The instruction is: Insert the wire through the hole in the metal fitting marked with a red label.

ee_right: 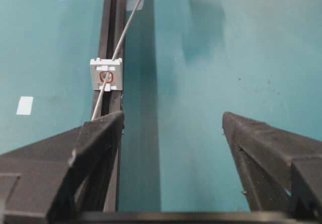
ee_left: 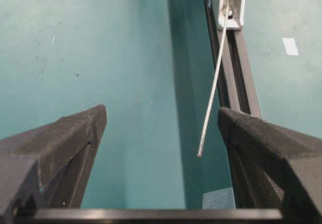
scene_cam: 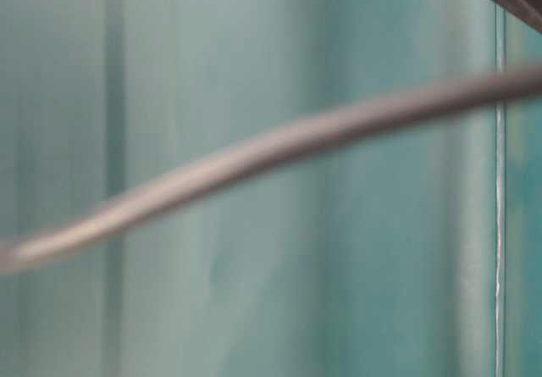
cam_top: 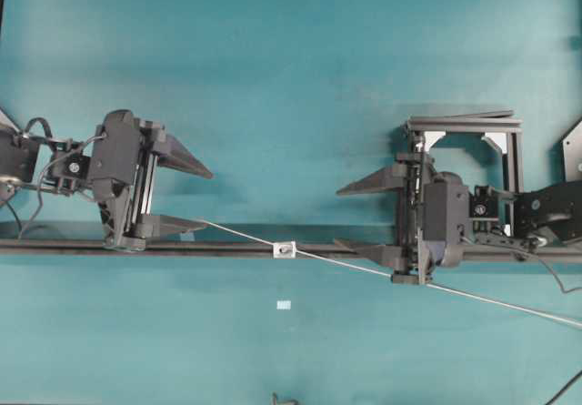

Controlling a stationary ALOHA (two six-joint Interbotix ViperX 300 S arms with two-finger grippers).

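Overhead: the thin pale grey wire (cam_top: pixel 382 272) already passes through the small silvery square metal fitting (cam_top: pixel 285 249) on the long black rail (cam_top: pixel 227 247), slanting between the left gripper (cam_top: pixel 187 198) and right gripper (cam_top: pixel 353 216), both spread wide, empty.

Left wrist: the wire's free end sits just inside one fingertip (ee_left: pixel 236 121).

Right wrist: the red-ringed hole (ee_right: pixel 105 76) lies ahead and to the left.

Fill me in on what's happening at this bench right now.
Two robot arms are threading a thin wire through a small metal fitting mounted on a dark rail. The wire already passes through the fitting's red-ringed hole, with its free end sticking out toward the left pincer. Both pincers are wide open; the wire's tip lies between the left one's fingers without being gripped. The right pincer sits over the wire's longer stretch, not clamping it.
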